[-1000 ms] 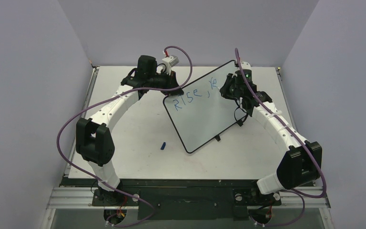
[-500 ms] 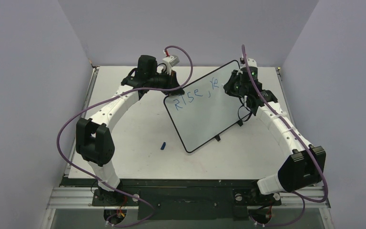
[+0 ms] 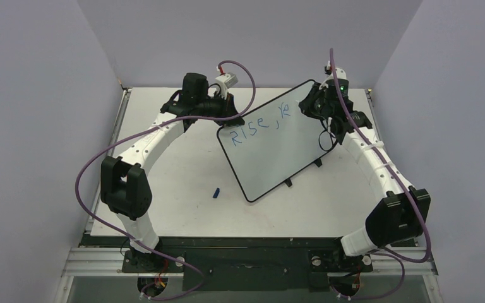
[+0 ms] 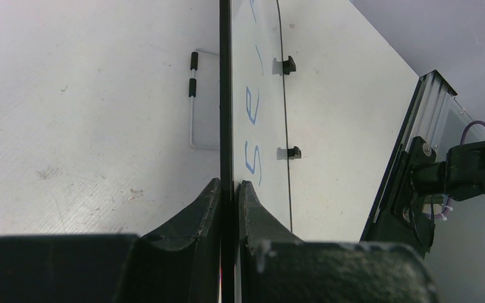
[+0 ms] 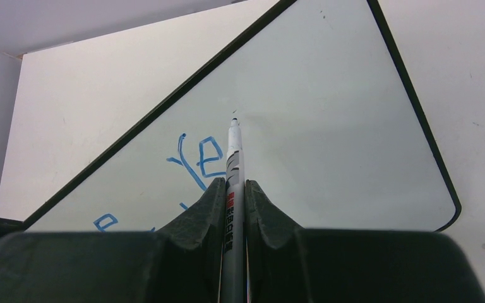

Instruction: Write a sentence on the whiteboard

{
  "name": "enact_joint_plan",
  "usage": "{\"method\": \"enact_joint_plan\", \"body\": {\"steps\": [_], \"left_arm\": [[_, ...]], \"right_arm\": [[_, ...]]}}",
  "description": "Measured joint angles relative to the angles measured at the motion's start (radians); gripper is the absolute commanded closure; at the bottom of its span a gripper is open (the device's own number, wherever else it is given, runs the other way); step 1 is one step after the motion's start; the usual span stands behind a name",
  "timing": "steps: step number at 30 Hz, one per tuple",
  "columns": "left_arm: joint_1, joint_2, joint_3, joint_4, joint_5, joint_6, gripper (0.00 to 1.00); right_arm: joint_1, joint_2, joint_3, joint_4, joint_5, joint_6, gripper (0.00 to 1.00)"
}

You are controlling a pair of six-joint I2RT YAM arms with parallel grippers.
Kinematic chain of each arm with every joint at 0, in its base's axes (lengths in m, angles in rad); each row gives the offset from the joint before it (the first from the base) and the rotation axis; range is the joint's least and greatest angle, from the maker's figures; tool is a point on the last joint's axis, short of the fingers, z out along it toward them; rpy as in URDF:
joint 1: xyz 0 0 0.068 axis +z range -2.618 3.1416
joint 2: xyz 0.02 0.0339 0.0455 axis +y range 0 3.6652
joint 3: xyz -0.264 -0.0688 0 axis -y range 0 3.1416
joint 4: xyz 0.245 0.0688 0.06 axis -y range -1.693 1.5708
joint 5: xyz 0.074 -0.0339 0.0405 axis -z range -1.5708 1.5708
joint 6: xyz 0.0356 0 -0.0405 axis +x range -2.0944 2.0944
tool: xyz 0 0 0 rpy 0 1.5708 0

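Blue marker writing was up on the whiteboard, and the sentence so far read "RISE," with two more letters after the comma, something like "Ye" or "te". The board sat tilted and turned diagonally on the far right half of the desk, its small black feet on the edge facing the desk's right side.

The marker carried a label with a red block and dark print, too small to read. The right gripper was clamped tight on its barrel, tip pointing at blank board just past the last letter; contact could not be judged. That arm swept out along the right edge and curled in over the board's far corner.

The left gripper was pinched shut on the board's black-framed edge. Its arm arced from the near edge round the left side to the board's left corner.
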Motion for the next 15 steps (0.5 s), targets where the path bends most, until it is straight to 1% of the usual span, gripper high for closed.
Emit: {"method": "enact_joint_plan", "body": {"steps": [15], "left_arm": [[0.0, 0.0, 0.0, -0.002, -0.005, 0.0, 1.0]], "right_arm": [[-0.015, 0.08, 0.029, 0.007, -0.026, 0.014, 1.0]]}}
